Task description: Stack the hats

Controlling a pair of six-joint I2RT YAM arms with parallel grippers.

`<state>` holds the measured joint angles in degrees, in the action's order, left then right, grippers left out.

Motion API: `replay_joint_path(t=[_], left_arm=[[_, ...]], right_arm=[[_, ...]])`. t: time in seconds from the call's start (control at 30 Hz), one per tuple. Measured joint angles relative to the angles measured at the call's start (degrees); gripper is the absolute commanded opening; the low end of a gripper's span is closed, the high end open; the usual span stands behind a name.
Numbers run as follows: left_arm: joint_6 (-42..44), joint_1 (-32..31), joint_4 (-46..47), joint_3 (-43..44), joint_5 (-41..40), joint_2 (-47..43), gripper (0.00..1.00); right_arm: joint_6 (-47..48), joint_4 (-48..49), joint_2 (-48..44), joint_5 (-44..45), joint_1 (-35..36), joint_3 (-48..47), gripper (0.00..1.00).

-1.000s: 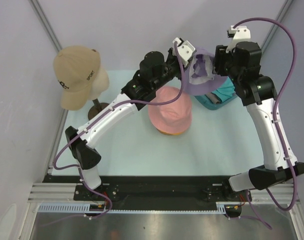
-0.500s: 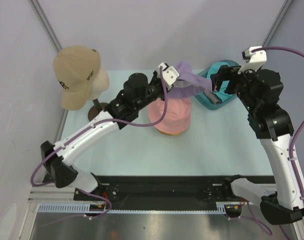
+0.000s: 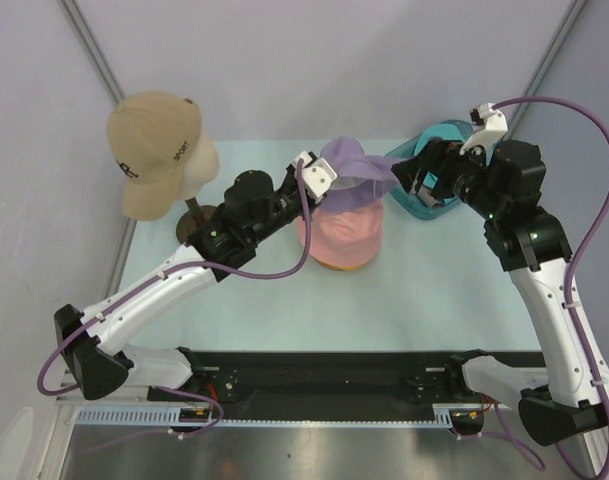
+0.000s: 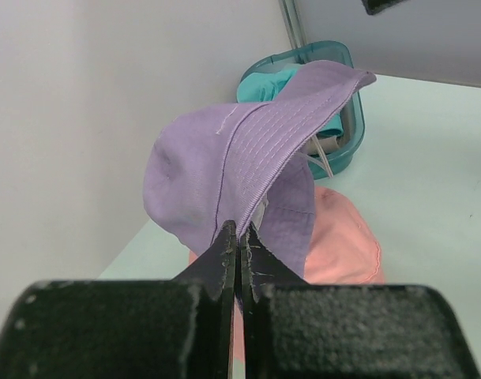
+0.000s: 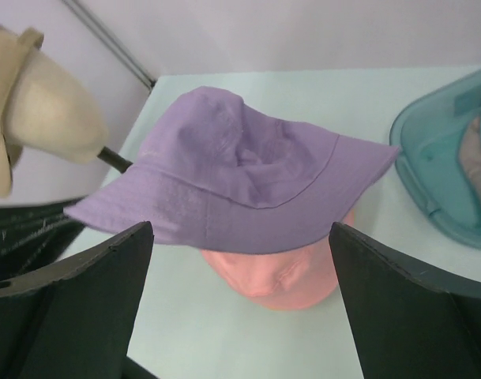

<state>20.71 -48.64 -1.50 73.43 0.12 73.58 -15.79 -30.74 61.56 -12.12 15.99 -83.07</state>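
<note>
The lilac hat (image 3: 356, 168) hangs over the pink hat (image 3: 341, 236), which lies mid-table with an orange edge (image 3: 330, 264) showing under it. My left gripper (image 3: 319, 181) is shut on the lilac hat's brim (image 4: 248, 170), the fingertips pinching the cloth at the left gripper (image 4: 238, 230). In the right wrist view the lilac hat (image 5: 232, 174) covers most of the pink hat (image 5: 276, 276). My right gripper (image 3: 412, 176) is open just right of the lilac hat, holding nothing; the right gripper (image 5: 240, 230) has its fingers wide apart on either side.
A clear teal tub (image 3: 448, 131) at the back right holds a teal hat (image 4: 265, 84) and other cloth. A cream mannequin head (image 3: 199, 162) on a stand wears a tan cap (image 3: 152, 148) at the back left.
My right gripper has opened, let go of the lilac hat and moved toward the front and a little left. My left gripper has carried the hat left and down over the pink hat.
</note>
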Motion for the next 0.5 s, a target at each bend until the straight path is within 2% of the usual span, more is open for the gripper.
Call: replay_joint_path(t=[0.2,0.33,0.5], left_arm=[[0.39,-0.02,0.15,0.04,0.0,0.15,0.0],[0.7,-0.28,0.15,0.04,-0.42,0.13,0.0],[0.9,-0.44,0.17,-0.37,-1.07,-0.26,0.0]], right_arm=[[-16.57,-1.75,2.32,-1.22,-5.44,-1.03,0.96],[-26.14,-3.5,2.05,-0.61,-5.88,-0.7,0.94],[-34.86,-2.71,1.14,-0.87,-5.86,4.55,0.91]])
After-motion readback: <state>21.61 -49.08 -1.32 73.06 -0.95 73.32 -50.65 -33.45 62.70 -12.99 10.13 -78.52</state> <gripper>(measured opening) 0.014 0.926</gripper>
